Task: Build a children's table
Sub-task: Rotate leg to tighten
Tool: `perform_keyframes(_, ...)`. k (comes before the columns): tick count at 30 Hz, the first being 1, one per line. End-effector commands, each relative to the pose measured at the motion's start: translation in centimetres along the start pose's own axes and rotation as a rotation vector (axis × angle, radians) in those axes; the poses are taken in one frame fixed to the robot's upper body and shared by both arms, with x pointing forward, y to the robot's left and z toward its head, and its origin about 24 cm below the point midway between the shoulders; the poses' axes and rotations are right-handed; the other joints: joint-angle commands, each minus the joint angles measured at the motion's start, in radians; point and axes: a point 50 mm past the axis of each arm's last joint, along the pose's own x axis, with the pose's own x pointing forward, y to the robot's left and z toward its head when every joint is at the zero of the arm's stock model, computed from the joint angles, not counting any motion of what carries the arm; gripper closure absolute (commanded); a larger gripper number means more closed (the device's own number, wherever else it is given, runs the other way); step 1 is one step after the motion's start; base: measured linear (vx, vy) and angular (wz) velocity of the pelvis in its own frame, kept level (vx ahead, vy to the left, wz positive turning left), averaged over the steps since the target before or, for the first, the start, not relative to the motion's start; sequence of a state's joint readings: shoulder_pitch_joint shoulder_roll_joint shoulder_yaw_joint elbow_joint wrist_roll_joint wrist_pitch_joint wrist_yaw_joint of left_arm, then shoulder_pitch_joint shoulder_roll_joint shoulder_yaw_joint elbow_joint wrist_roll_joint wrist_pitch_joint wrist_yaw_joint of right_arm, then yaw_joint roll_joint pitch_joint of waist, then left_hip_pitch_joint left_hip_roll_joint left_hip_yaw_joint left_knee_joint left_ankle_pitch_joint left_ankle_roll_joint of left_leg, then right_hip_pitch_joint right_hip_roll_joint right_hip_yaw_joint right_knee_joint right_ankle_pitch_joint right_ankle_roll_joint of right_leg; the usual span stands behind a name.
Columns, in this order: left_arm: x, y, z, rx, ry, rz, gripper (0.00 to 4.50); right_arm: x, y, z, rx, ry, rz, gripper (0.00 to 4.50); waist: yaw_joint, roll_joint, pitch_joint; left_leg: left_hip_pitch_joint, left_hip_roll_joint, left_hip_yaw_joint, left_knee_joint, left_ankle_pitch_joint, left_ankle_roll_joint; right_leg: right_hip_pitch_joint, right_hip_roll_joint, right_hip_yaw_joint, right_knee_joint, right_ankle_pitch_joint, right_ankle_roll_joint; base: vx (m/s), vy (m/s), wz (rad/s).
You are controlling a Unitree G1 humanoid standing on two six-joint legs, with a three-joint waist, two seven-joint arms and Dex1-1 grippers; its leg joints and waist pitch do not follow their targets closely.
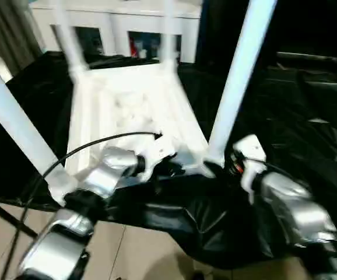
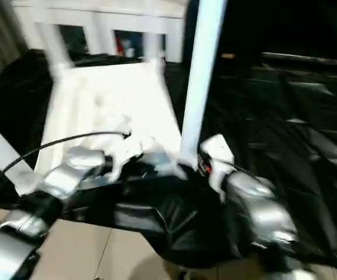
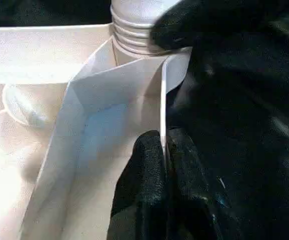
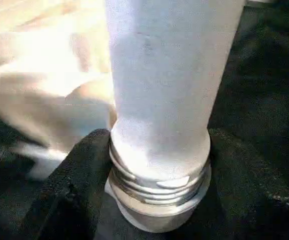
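The children's table lies upside down on black cloth, its white tabletop [image 1: 127, 111] showing the ribbed underside. Legs stand in its corner sockets: near right [image 1: 238, 70], near left [image 1: 11, 116], and two at the back [image 1: 69, 41]. My left gripper [image 3: 163, 142] is shut on the thin raised rim [image 3: 163, 100] at the near edge, close to the near right corner. My right gripper [image 4: 159, 190] sits around the threaded base of the near right leg [image 4: 164, 75], with a black finger [image 4: 79, 185] pressed against the collar on each side.
Black cloth [image 1: 297, 116] covers the work surface, whose front edge drops to a tiled floor [image 1: 139, 251] just below my forearms. A white shelf unit [image 1: 116, 23] stands behind the table. A black cable [image 1: 69, 154] arcs over my left forearm.
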State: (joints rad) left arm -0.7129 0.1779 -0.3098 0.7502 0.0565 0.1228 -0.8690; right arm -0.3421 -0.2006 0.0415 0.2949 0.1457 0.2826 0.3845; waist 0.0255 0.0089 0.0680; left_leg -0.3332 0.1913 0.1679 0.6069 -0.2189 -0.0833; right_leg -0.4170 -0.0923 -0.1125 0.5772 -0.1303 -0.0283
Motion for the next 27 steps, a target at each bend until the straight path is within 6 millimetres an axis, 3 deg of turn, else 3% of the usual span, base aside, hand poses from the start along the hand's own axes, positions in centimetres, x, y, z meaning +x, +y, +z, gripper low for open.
perform_keyframes(1,0.7,0.7,0.9,-0.034,-0.008,0.115,4.5,1.2,0.6,-1.4,0.063,0.079,-0.105,1.77,0.008,-0.016,-0.073,-0.015,0.009,-0.003,-0.066,-0.142,0.058,0.062,-0.049,0.034,-0.094,-0.525,-0.071,0.0,0.0,0.0)
perform_keyframes(3,1.9,0.8,2.2,-0.063,-0.024,0.209,4.5,3.4,2.7,-0.3,0.117,0.048,-0.127,1.77,0.005,-0.013,-0.074,-0.015,0.007,-0.003,-0.066,-0.154,0.053,0.062,-0.048,0.031,-0.096,-0.531,-0.074,0.0,0.0,0.0)
perform_keyframes(5,2.3,0.8,2.8,-0.064,-0.039,0.241,4.5,4.3,4.0,0.6,0.125,0.024,-0.099,1.77,0.005,-0.014,-0.076,-0.017,0.005,-0.004,-0.065,-0.152,0.056,0.066,-0.049,0.029,-0.098,-0.53,-0.069,0.0,0.0,0.0)
perform_keyframes(8,2.5,0.8,3.1,-0.055,-0.053,0.245,4.5,4.7,4.8,1.2,0.132,-0.002,-0.071,1.77,0.009,-0.016,-0.08,-0.021,0.009,-0.005,-0.067,-0.12,0.076,0.069,-0.05,0.035,-0.086,-0.453,-0.089,0.0,0.0,0.0)
perform_keyframes(9,2.4,0.7,3.2,-0.047,-0.058,0.227,4.5,4.7,5.1,1.4,0.135,-0.021,-0.044,1.42,0.013,-0.019,-0.084,-0.022,0.013,-0.004,-0.067,-0.083,0.095,0.07,-0.05,0.041,-0.072,-0.362,-0.122,0.0,0.0,0.0)
perform_keyframes(11,2.3,0.6,3.1,-0.036,-0.071,0.199,4.5,4.6,5.1,1.6,0.124,-0.031,-0.011,1.08,0.019,-0.018,-0.088,-0.022,0.014,-0.003,-0.066,-0.052,0.113,0.074,-0.052,0.043,-0.059,-0.291,-0.157,0.0,0.0,0.0)
perform_keyframes(14,2.0,0.5,3.0,-0.006,-0.091,0.159,4.5,4.4,4.5,1.8,0.085,-0.04,-0.014,0.91,0.02,-0.02,-0.088,-0.026,0.013,-0.002,-0.065,-0.03,0.137,0.077,-0.054,0.045,-0.052,-0.237,-0.182,0.0,0.0,0.0)
perform_keyframes(19,1.0,0.3,2.5,0.036,-0.122,0.073,4.5,2.9,2.0,2.5,-0.051,-0.044,0.031,0.62,0.022,-0.017,-0.084,-0.024,0.019,0.0,-0.065,-0.04,0.145,0.073,-0.052,0.045,-0.055,-0.254,-0.187,0.0,0.0,0.0)
perform_keyframes(21,0.1,0.1,2.2,0.059,-0.147,-0.004,4.5,1.2,0.4,2.8,-0.143,-0.017,0.122,0.27,0.028,-0.016,-0.081,-0.021,0.019,0.0,-0.065,-0.059,0.148,0.076,-0.05,0.045,-0.058,-0.271,-0.179,0.0,0.0,0.0)
perform_keyframes(27,-1.4,-0.2,1.2,0.1,-0.135,-0.129,4.5,-2.0,-1.4,2.9,-0.273,0.07,0.319,0.08,0.047,-0.016,-0.078,-0.017,0.027,0.0,-0.068,-0.09,0.133,0.07,-0.054,0.048,-0.063,-0.33,-0.155,0.0,0.0,0.0)
